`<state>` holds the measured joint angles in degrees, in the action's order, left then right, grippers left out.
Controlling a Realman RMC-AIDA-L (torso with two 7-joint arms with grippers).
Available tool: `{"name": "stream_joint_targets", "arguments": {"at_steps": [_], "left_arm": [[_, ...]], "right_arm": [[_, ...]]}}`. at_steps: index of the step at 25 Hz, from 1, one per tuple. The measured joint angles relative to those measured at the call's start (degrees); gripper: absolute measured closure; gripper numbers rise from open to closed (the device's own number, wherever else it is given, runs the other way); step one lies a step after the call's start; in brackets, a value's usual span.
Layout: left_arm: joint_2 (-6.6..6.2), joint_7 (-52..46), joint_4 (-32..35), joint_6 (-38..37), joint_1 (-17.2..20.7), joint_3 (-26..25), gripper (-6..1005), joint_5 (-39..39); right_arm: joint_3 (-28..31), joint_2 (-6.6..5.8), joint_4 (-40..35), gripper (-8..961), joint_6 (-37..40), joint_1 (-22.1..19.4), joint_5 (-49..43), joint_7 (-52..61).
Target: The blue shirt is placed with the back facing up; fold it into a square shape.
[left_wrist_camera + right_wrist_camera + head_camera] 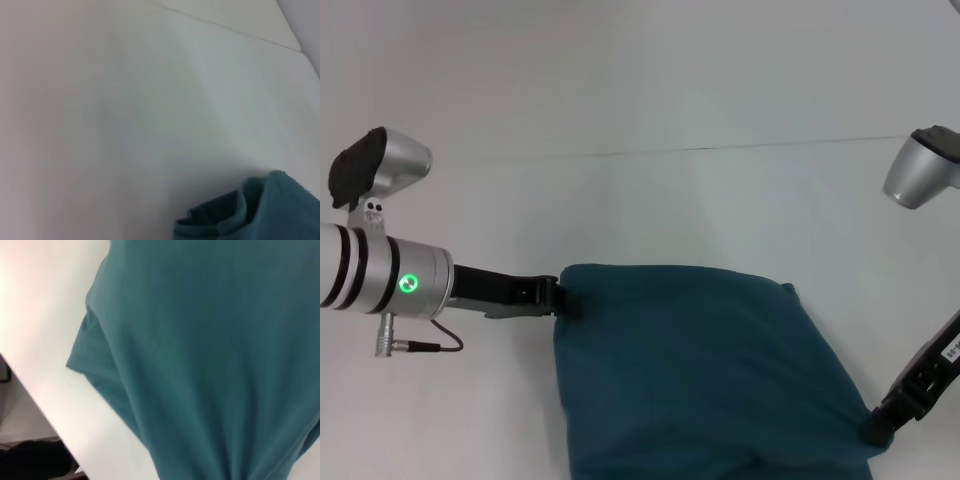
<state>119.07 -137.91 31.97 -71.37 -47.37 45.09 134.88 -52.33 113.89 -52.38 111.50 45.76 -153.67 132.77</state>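
Observation:
The blue shirt (pixel 690 370) lies as a bulky teal shape across the white table (pixel 640 90), its lower part running off the near edge of the head view. My left gripper (pixel 563 298) is at the shirt's far left corner, shut on the fabric there. A bunched corner of the shirt (pixel 260 210) shows in the left wrist view. My right gripper (pixel 876 427) is at the shirt's near right corner, shut on it. In the right wrist view the shirt (pixel 210 355) fills most of the picture and its creases run together toward one point.
A thin seam (pixel 720 148) crosses the table beyond the shirt. In the right wrist view the table's edge (pixel 35 400) runs close to the shirt, with dark floor beyond it.

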Motion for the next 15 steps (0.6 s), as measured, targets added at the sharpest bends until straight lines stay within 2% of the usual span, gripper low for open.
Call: {"name": "stream_joint_targets", "arguments": {"at_steps": [4, 15], "left_arm": [[-0.09, -0.05, 0.1, 0.75, -0.01, 0.0, 938, 0.26], [-0.25, 0.0, 0.08, 1.46, -0.09, 0.44, 939, 0.4]], "right_arm": [[-1.0, 0.29, 0.17, 926, 1.54, -0.06, -0.36, -0.53], [-3.01, 0.01, 0.24, 917, 1.87, -0.42, -0.42, -0.59]]}}
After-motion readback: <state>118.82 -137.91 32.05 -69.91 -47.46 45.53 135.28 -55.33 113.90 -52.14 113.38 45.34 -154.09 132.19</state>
